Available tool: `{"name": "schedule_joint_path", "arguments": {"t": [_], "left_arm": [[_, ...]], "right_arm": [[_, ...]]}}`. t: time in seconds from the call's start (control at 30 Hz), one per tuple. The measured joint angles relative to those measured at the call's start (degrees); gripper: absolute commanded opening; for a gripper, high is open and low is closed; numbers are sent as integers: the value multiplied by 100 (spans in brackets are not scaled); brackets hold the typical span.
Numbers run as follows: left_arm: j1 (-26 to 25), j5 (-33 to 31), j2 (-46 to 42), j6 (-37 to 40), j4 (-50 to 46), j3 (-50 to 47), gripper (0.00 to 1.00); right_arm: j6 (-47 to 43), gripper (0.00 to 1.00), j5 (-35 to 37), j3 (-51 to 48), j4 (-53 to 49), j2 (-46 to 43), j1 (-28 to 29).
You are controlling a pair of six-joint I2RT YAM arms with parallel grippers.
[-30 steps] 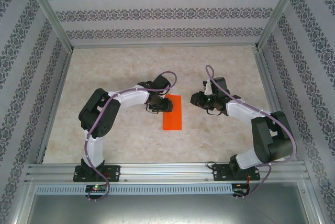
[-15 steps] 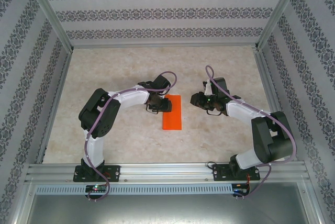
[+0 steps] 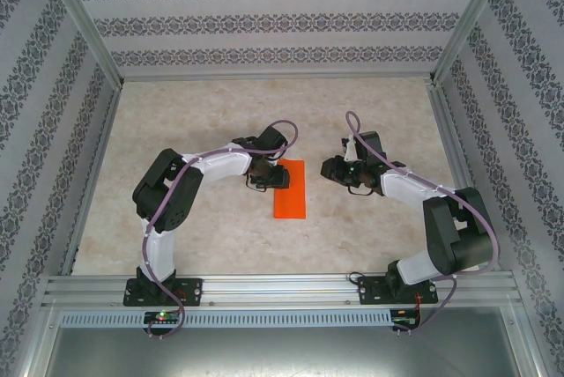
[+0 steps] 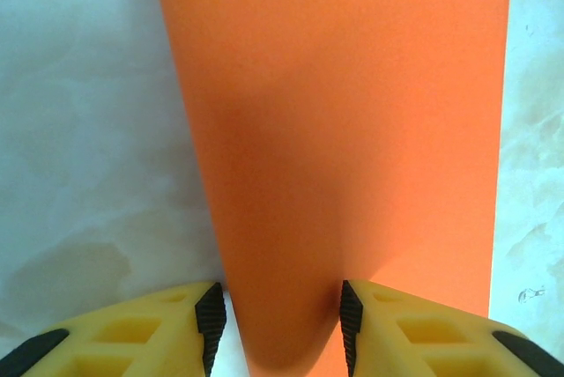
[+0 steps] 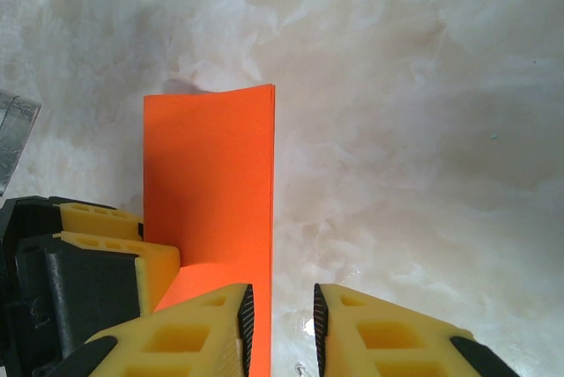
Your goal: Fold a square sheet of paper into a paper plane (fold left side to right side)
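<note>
Orange-red paper (image 3: 291, 189), thin and plain, folded into a narrow rectangle, lies flat on the pale marble-patterned table (image 3: 220, 104), its long sides running away from the arm bases. I'll place everything else from it.

Its near short end lies free, with bare table around it. Farther along, my left hand (image 3: 267, 176) sits at the paper's left long edge, toward the far end. Through its wrist camera I see its yellow fingers (image 4: 150, 337) spread apart, one just off the paper's left edge and the other over the sheet, with a soft shadow on the paper between them. Nothing is pinched, and I cannot tell whether the pads press down.

My right hand (image 3: 331, 168) is off the paper's right long edge, near it but apart, about level with the left hand. Its fingers stand slightly parted, a narrow gap between them, holding nothing.

Beyond the paper's far end, bare table runs to the patterned back wall (image 3: 282, 20).
</note>
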Motion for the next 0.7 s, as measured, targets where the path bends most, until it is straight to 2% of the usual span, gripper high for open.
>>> {"name": "schedule_joint_path", "arguments": {"t": [0.7], "left_arm": [[-15,-22,33,0,-63,55,45]], "right_arm": [[0,28,0,0,0,0,0]]}}
